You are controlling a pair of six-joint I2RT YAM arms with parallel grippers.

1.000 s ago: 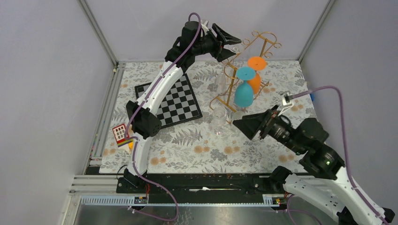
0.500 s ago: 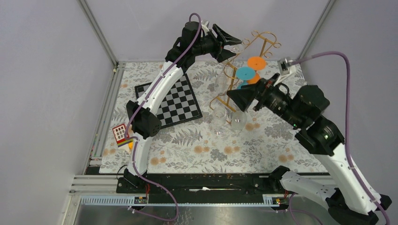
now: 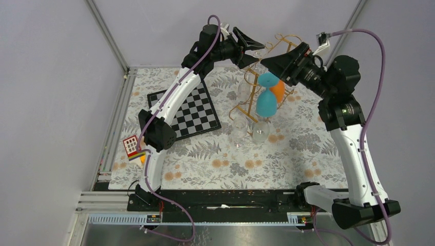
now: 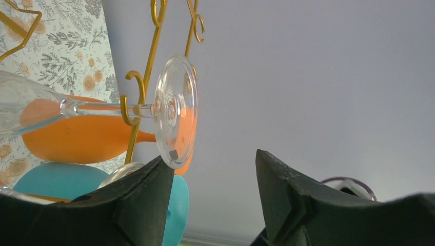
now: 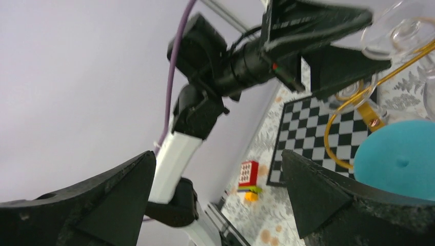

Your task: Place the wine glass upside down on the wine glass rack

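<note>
Wine glass (image 4: 173, 110): hung inverted in the wine glass rack (image 3: 251, 100), stem in a rail, long axis upright, foot uppermost. The foot lay just ahead of the left gripper (image 3: 260, 51), the nearer tool; contact could not be told.
Left gripper: spread, empty, unmoved.
Right gripper (image 3: 272, 62): spread, empty. It had swung up from mid-table to the rack top.

Chessboard (image 3: 192, 110) flat on floral mat (image 3: 231, 164); small red grid block (image 3: 131, 146) at mat's near-left corner
</note>
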